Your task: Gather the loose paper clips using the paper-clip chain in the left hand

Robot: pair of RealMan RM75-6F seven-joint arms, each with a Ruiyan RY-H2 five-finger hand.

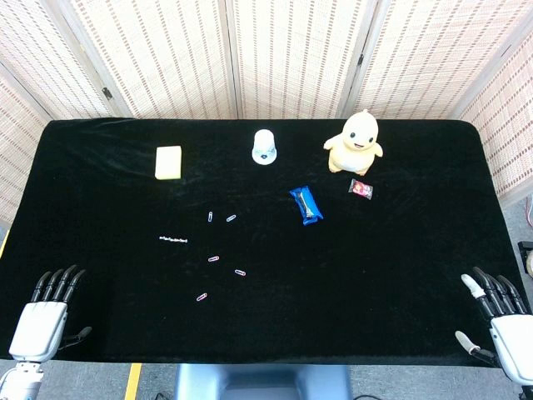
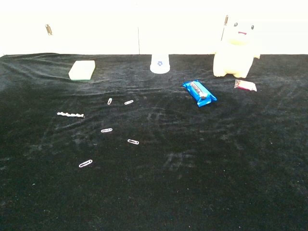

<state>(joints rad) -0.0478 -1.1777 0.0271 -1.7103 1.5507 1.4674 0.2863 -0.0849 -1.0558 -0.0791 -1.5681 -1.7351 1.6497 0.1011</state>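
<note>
White hands (left (image 1: 39, 327), right (image 1: 508, 333)) show only from the head view.

Chain (image 1: 173, 240) flat beside scattered clips (image 1: 214, 259)

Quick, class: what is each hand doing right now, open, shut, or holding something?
Left hand: open, holding nothing; the paper-clip chain lies on the table.
Right hand: open, holding nothing.

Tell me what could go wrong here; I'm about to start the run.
The paper-clip chain lies flat on the black cloth, thin and hard for the left hand to pinch. The five loose paper clips lie close by, so a sweeping grab may scatter them.
</note>
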